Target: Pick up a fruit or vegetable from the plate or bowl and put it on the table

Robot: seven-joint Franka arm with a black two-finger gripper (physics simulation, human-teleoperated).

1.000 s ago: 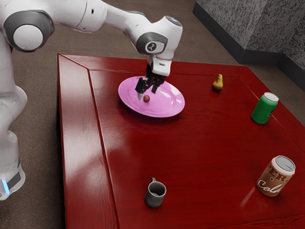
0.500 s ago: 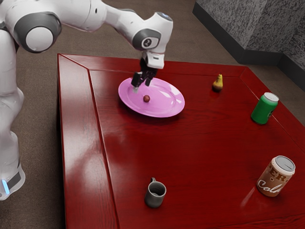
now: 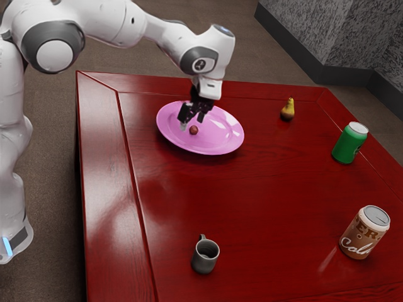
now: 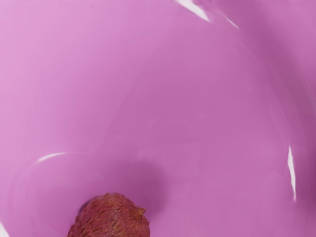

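On the red table [image 3: 252,189] stands a pink plate [image 3: 217,141]. Over this plate hangs the black gripper [image 3: 192,123], and its two fingers are spread apart from each other. The rough red fruit [image 3: 194,130] lies on the plate, near to the fingertips.

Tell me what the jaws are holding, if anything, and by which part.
Nothing is held: the jaws stand apart, and the small reddish fruit lies on the pink plate.

Grey walls [image 3: 299,25] and brown floor [image 3: 53,157] show some indoor room.
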